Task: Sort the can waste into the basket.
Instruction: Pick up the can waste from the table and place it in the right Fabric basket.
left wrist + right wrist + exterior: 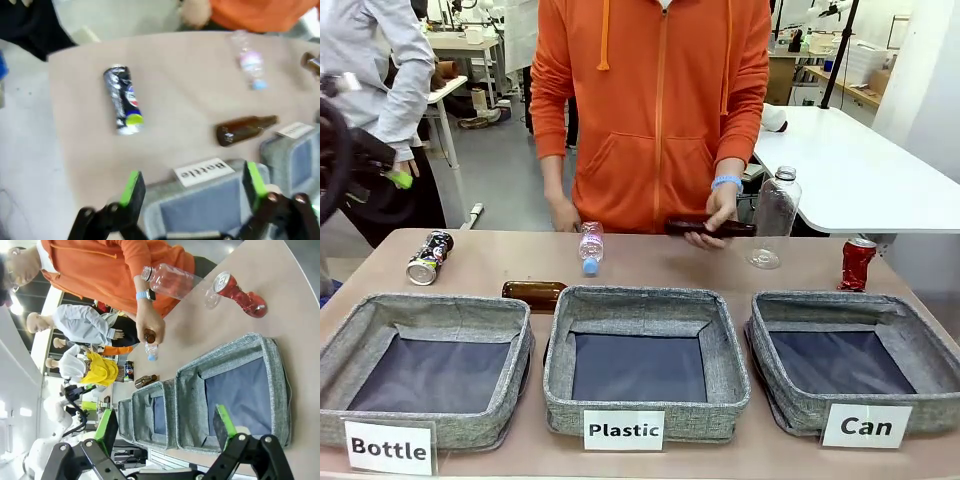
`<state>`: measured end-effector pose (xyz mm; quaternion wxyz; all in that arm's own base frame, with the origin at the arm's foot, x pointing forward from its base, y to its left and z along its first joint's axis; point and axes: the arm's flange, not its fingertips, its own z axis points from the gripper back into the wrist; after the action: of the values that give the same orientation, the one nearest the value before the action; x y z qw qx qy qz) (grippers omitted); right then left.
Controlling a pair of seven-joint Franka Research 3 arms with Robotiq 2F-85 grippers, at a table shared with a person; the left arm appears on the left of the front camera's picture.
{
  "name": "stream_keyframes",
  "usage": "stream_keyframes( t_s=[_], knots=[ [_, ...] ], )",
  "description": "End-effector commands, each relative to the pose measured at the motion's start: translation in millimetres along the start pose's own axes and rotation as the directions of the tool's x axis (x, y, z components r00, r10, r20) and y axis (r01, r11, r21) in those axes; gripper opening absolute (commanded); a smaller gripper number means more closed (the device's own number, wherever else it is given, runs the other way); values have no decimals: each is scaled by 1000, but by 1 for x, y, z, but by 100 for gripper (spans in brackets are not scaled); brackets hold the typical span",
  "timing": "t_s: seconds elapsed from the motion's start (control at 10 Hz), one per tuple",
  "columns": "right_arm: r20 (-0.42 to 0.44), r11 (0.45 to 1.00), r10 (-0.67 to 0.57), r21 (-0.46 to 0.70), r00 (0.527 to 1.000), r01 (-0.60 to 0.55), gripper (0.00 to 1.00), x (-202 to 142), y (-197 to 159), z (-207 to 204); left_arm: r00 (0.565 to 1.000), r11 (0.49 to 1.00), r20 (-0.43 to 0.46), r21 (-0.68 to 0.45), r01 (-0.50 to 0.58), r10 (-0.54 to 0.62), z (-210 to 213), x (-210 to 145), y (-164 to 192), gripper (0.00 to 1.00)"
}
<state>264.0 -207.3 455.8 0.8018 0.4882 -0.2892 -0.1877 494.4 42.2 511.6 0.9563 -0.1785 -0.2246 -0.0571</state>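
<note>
A dark can (428, 257) with green marks lies on its side at the table's far left; in the left wrist view this dark can (122, 100) lies beyond my open, empty left gripper (193, 184). A dented red can (857, 264) stands at the far right, just behind the grey basket (790, 405) labelled "Can". In the right wrist view the red can (240, 292) sits past that basket (220, 357). My right gripper (165, 422) hovers open and empty near the basket's front side.
Baskets labelled "Plastic" (645, 300) and "Bottle" (420, 305) stand in the middle and on the left. A brown bottle (533, 293) lies behind them, with a small plastic bottle (590, 247) farther back. A person's hand (720, 205) holds another brown bottle (692, 226) beside a large clear bottle (775, 215).
</note>
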Motion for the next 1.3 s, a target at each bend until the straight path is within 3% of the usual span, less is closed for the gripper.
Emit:
stream_keyframes(
  t_s=[0.0, 0.1, 0.2, 0.3, 0.5, 0.6, 0.7, 0.8, 1.0, 1.1, 1.2],
  knots=[
    [15, 999, 26, 28, 1000, -27, 100, 4, 0, 0, 989, 982, -121, 158, 106, -87, -34, 23, 11, 100],
    [15, 999, 26, 28, 1000, -27, 100, 4, 0, 0, 978, 963, -156, 210, 167, -135, -56, 33, 12, 100],
    [15, 999, 26, 28, 1000, -27, 100, 4, 0, 0, 988, 975, -130, 193, 111, -87, -70, 41, 12, 100],
    [15, 999, 26, 28, 1000, -27, 100, 4, 0, 0, 988, 979, -105, 156, 127, -112, -55, 21, 6, 100],
    [15, 999, 26, 28, 1000, -27, 100, 4, 0, 0, 988, 979, -105, 156, 127, -112, -55, 21, 6, 100],
    [15, 999, 26, 28, 1000, -27, 100, 4, 0, 0, 983, 972, -135, 183, 145, -122, -74, 30, 11, 100],
    [15, 999, 26, 28, 1000, -27, 100, 4, 0, 0, 974, 977, -221, 190, 99, -56, -93, 51, 23, 100],
    [15, 999, 26, 28, 1000, -27, 100, 4, 0, 0, 955, 981, -289, 156, 113, -64, -118, 69, 34, 100],
    [15, 999, 26, 28, 1000, -27, 100, 4, 0, 0, 945, 984, -325, 161, 80, -23, -154, 89, 44, 100],
    [15, 999, 26, 28, 1000, -27, 100, 4, 0, 0, 936, 987, -352, 152, 55, 2, -163, 94, 53, 100],
    [15, 999, 26, 28, 1000, -27, 100, 4, 0, 0, 916, 995, -390, 2, 101, -92, -124, 84, 70, 100]
  ],
)
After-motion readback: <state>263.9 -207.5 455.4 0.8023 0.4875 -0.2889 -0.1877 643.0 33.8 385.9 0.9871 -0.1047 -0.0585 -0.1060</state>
